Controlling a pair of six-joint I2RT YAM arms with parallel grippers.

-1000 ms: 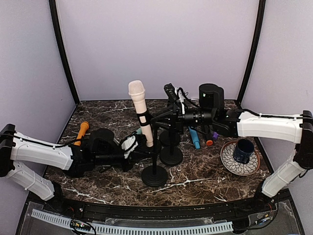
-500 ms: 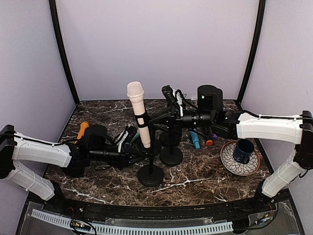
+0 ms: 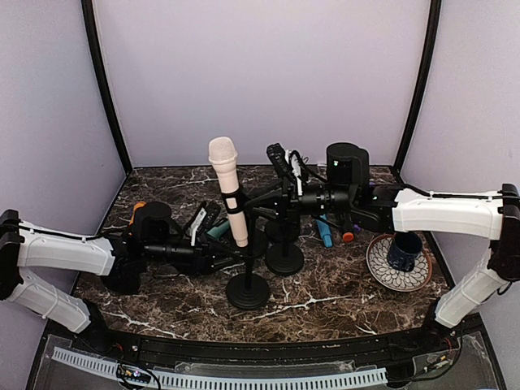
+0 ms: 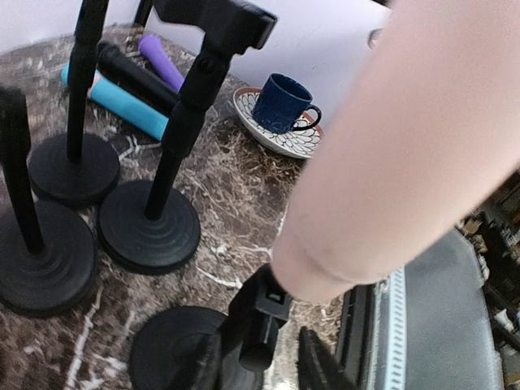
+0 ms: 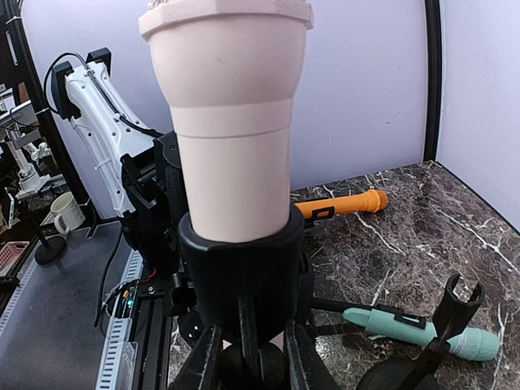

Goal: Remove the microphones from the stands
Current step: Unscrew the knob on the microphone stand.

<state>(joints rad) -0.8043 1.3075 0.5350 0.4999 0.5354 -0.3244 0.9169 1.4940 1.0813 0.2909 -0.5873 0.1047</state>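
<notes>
Two-handedly flanked stand [image 3: 248,291]: gripped it under mic [image 3: 223,158] with right tool [image 5: 252,359], straddled it low with left tool [image 4: 260,370] (fingers [image 4: 314,370] parted).

Top external: fixed, high behind both arms, facing the back wall [image 3: 260,81] over the whole table [image 3: 341,296]. Left wrist: low, close, facing right toward the cup [image 4: 280,101]. Right wrist: closer still, facing left toward the left arm [image 5: 101,114]. All three share the pale microphone [image 3: 227,187] and its stand [image 3: 248,290]
</notes>
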